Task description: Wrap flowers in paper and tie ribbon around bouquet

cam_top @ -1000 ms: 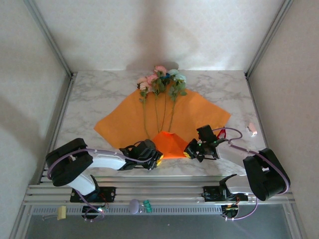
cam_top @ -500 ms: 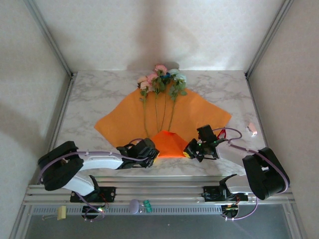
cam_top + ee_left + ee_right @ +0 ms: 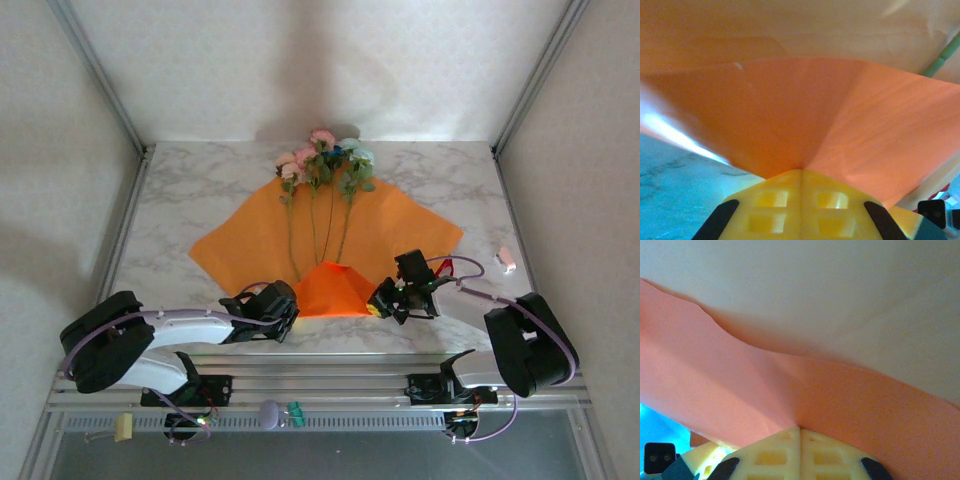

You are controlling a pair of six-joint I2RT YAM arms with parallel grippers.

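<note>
One orange paper (image 3: 250, 245) lies spread on the tabletop (image 3: 180, 190), its near corner folded up over the stem ends; one bunch of flowers (image 3: 325, 160), four green stems countable, lies along it, heads past the far edge; two tools, the left tool (image 3: 292, 303) and the right tool (image 3: 381, 297), each pinch that flap; one bit of red ribbon (image 3: 444, 268) shows just beside the right tool.

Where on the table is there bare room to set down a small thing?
Bare marble of the table lies far left, beside the paper, and far right of the flowers. The near middle is crowded: left tool and right tool pinch the paper's fold.
</note>
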